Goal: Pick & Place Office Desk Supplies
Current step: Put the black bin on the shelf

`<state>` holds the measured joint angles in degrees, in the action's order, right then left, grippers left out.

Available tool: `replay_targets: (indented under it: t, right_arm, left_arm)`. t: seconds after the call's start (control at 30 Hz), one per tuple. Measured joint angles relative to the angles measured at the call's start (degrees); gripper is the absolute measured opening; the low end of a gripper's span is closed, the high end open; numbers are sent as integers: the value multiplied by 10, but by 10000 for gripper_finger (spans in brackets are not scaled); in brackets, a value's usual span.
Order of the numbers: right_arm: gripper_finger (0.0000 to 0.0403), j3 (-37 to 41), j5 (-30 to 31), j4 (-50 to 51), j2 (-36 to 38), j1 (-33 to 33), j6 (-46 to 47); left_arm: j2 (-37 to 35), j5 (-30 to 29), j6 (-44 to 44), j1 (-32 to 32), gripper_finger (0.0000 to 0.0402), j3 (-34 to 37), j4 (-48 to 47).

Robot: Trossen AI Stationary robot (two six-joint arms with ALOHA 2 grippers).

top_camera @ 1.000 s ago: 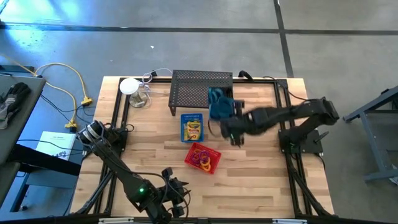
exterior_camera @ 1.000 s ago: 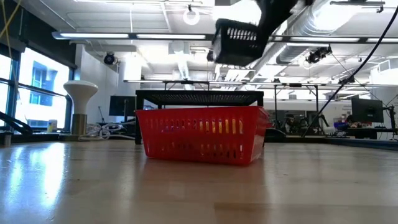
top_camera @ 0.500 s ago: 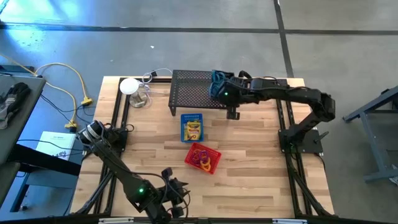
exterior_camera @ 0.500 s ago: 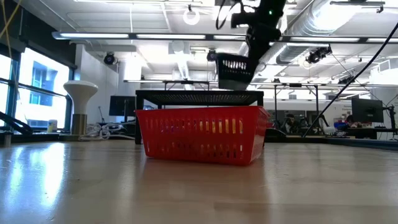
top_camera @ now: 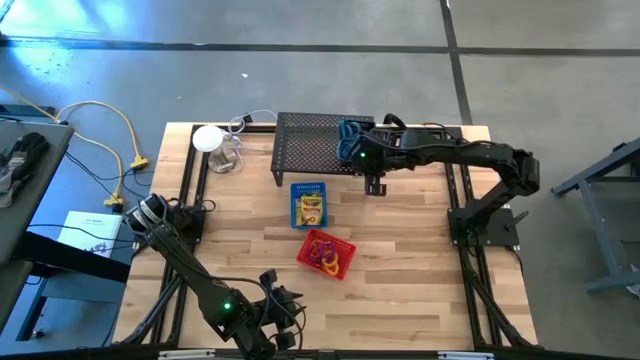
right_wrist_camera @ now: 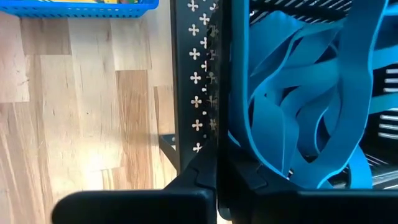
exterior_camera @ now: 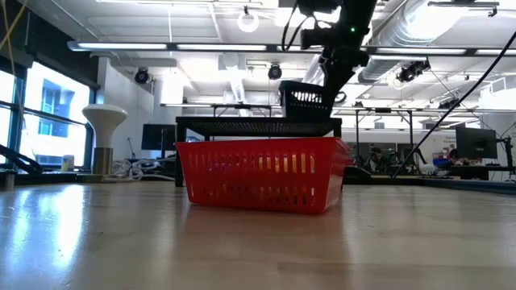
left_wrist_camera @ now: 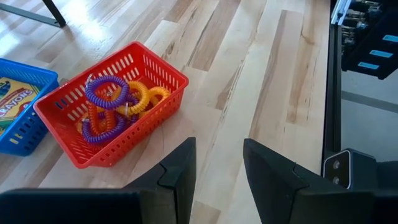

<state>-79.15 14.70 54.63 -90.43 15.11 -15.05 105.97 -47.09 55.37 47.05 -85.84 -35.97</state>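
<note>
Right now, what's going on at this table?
The right hand is shut on the rim of a black bin full of blue bands, holding it at the mesh rack. The blue bin and red bin sit on the table. The left hand waits open at the near edge.
</note>
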Motion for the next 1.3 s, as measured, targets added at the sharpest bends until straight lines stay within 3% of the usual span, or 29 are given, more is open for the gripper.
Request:
replay_targets:
  t: [0.7, 0.83, 1.3]
  right_arm:
    - [127, 2, 3, -14, 0, -19, 3]
    - [147, 2, 48, -14, 0, -32, 0]
    - [152, 2, 67, -13, 0, -72, -16]
  left_arm:
    - [0, 0, -1, 0, 128, 0, 0]
    - [0, 0, -1, 0, 128, 0, 0]
    - [0, 0, -1, 0, 128, 0, 0]
